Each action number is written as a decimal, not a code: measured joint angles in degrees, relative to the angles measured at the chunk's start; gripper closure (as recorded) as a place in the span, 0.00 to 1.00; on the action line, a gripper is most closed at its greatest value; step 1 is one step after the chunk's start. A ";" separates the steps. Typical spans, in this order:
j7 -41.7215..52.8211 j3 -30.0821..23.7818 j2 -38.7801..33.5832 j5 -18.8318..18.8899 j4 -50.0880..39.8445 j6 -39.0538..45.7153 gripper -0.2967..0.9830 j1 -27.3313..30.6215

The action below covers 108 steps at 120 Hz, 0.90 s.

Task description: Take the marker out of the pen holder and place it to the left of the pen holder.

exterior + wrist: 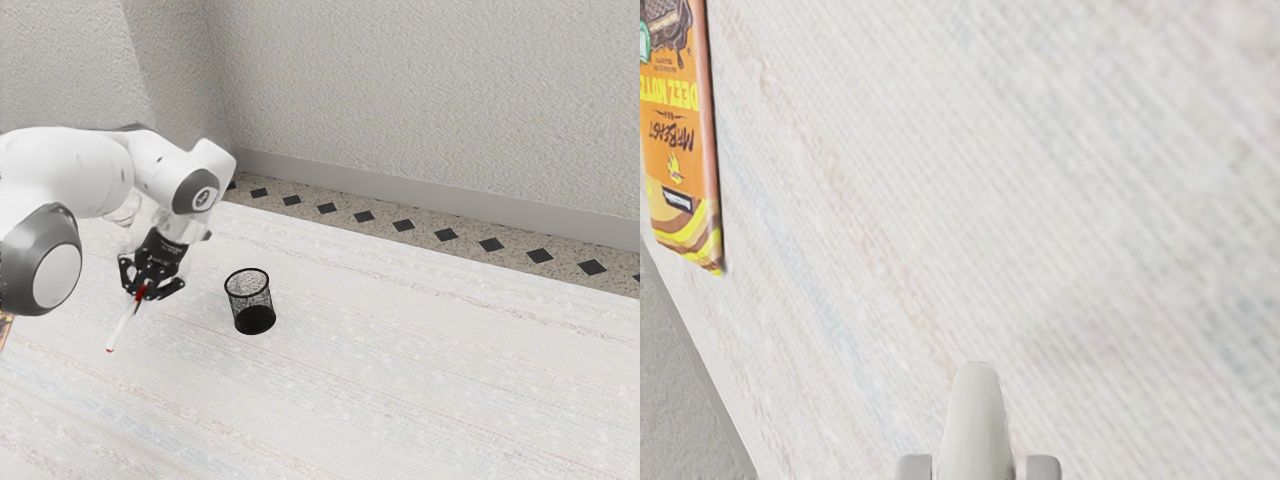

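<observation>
Toward the exterior view's left, apart from the pen holder (262,302), the marker (122,328) is gripped in the claw (148,292), whose two fingers close on it from opposite sides. Slim and straight, it has a white barrel, a band of red up by the grip and a small red spot at its low end. It hangs tilted, that end slanting down toward the exterior view's near left; whether it touches the surface (400,370) cannot be told. In the wrist view its rounded, pale grey-white end shows between two grey pads (1043,467). The pen holder, black mesh with a dark rim and base, stands upright on the pale, faintly streaked surface. Near the exterior view's left edge lies an orange chocolate bar (680,150) with yellow and brown waves.
</observation>
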 joint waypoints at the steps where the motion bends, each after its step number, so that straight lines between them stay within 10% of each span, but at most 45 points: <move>1: -0.03 0.00 0.09 0.00 0.09 -0.12 0.83 0.01; 20: -0.42 -0.41 0.81 0.05 0.61 -1.68 0.81 0.08; 72: 2.83 -0.40 -5.80 -1.61 0.60 -1.88 0.34 0.38; 108: 15.82 -0.81 -22.81 -16.72 5.39 7.64 0.27 -0.07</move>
